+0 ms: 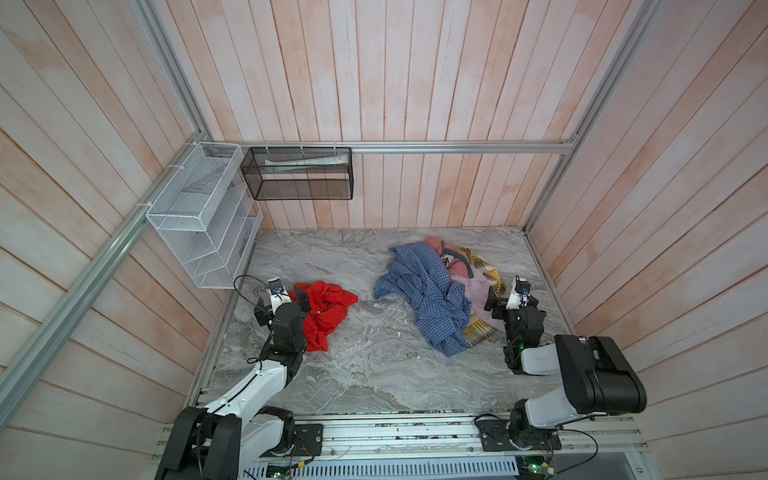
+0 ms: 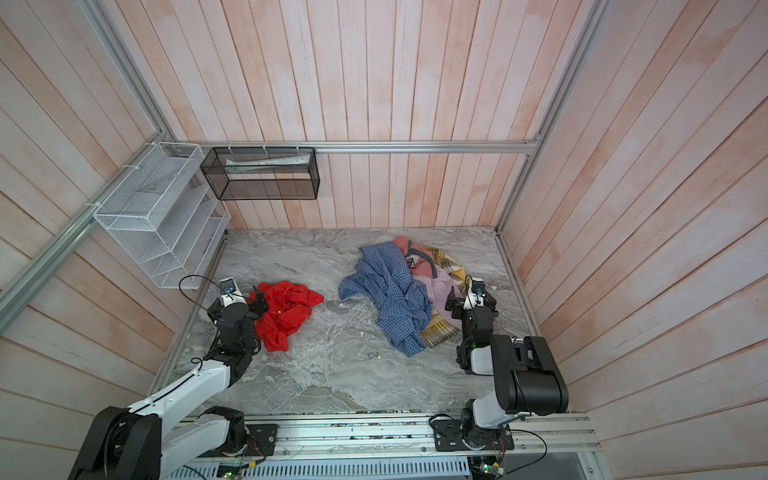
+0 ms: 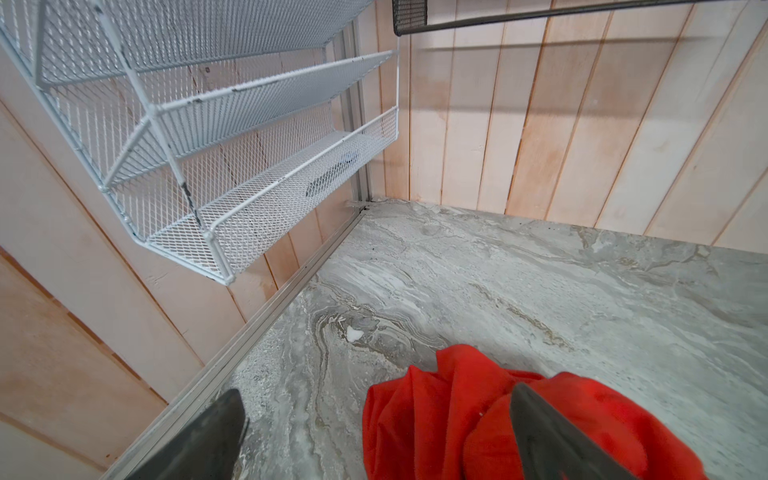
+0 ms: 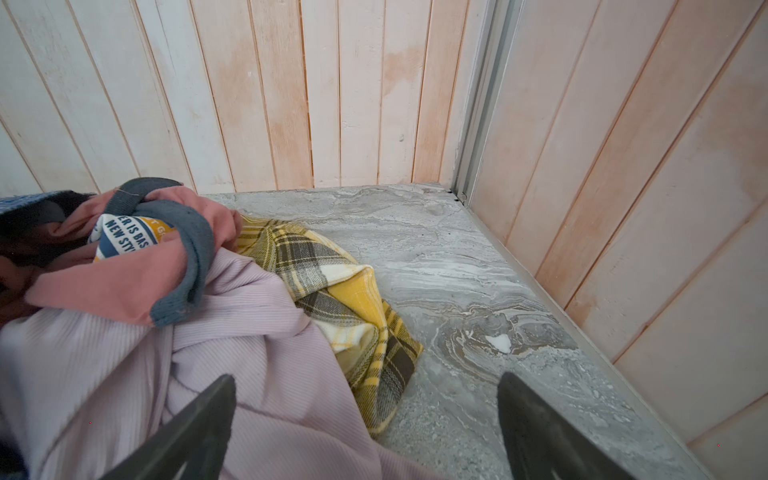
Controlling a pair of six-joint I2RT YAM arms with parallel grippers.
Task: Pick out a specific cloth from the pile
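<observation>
The red-orange cloth (image 1: 328,309) (image 2: 286,311) lies crumpled on the marble table (image 1: 374,365) at the left, apart from the pile (image 1: 436,291) (image 2: 399,291). My left gripper (image 1: 281,304) (image 2: 237,305) is open at the cloth's left edge. In the left wrist view, one finger (image 3: 552,436) is over the cloth (image 3: 449,415) and the other over bare marble; nothing is gripped. My right gripper (image 1: 513,305) (image 2: 471,303) is open at the pile's right side. It straddles the mauve piece (image 4: 249,353) and the yellow plaid piece (image 4: 345,291) without holding either.
A blue checked shirt (image 1: 428,295) tops the pile, with a salmon-pink garment (image 4: 124,286) behind it. A white wire rack (image 1: 203,224) (image 3: 249,166) hangs on the left wall above the table's corner. A black mesh basket (image 1: 299,174) hangs on the back wall. Plank walls enclose three sides.
</observation>
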